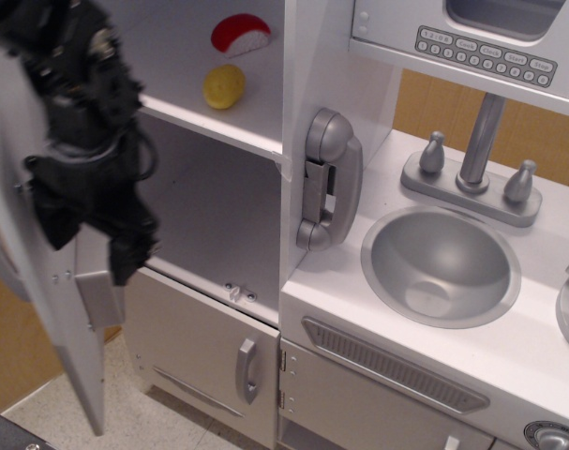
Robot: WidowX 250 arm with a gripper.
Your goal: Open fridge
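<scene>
The fridge door stands swung wide open to the left, with its white inner face and edge toward me; its handle is mostly hidden behind it. The fridge's inside is exposed, with a white shelf carrying a yellow toy and a red-and-white toy. My black gripper hangs at the left against the door's inner side, fingers apart and pointing down, holding nothing.
A grey phone handset hangs on the fridge's right wall. A sink with a faucet lies to the right, under a microwave panel. Below are a small short-handled door and a vented cabinet door.
</scene>
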